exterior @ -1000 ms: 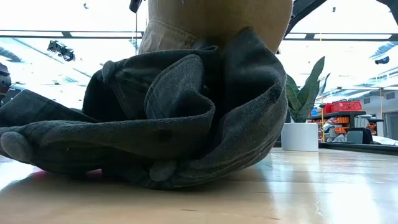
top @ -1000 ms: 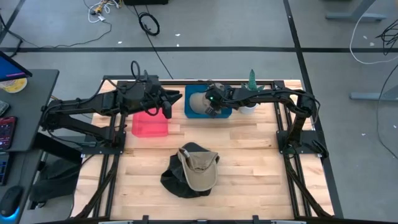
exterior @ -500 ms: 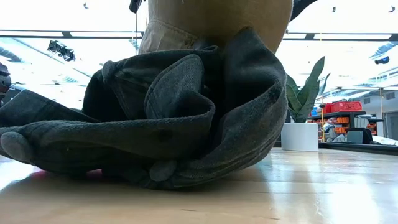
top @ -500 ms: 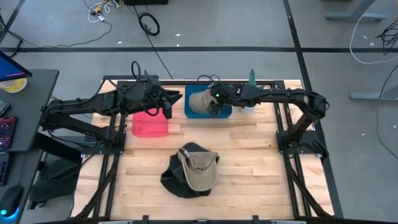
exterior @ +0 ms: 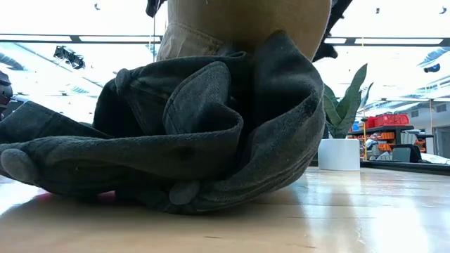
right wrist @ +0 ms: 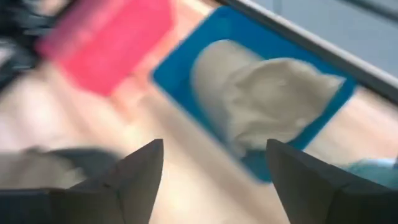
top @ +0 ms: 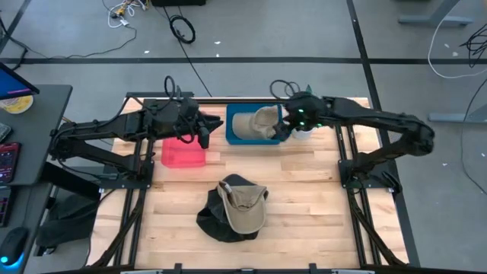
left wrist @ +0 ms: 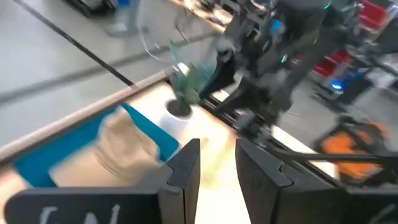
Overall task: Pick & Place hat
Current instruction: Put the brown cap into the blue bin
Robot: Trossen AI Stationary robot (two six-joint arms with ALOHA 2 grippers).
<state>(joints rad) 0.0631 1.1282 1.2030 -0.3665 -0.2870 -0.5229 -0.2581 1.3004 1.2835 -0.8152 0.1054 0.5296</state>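
Note:
A tan hat (top: 251, 124) lies crumpled in the blue bin (top: 230, 137) at the table's far edge; the right wrist view shows this tan hat (right wrist: 267, 106) inside the bin's walls. My right gripper (top: 285, 129) hovers open by the bin's right side, above the hat and clear of it (right wrist: 214, 146). My left gripper (top: 204, 137) waits between the pink bin (top: 183, 154) and the blue bin, its fingers a little apart (left wrist: 217, 146). A second tan hat (top: 243, 207) rests on a dark hat (top: 213, 221) in the table's near middle.
A white pot with a green plant (top: 304, 131) stands right of the blue bin, close to my right gripper. The dark hat (exterior: 211, 140) fills the low view. Bare wood lies between the bins and the pile of hats.
My right gripper has drawn back from over the middle of the blue bin toward the table's right edge. The tan hat has stayed in the bin, and its right part now spreads toward the bin's right wall.

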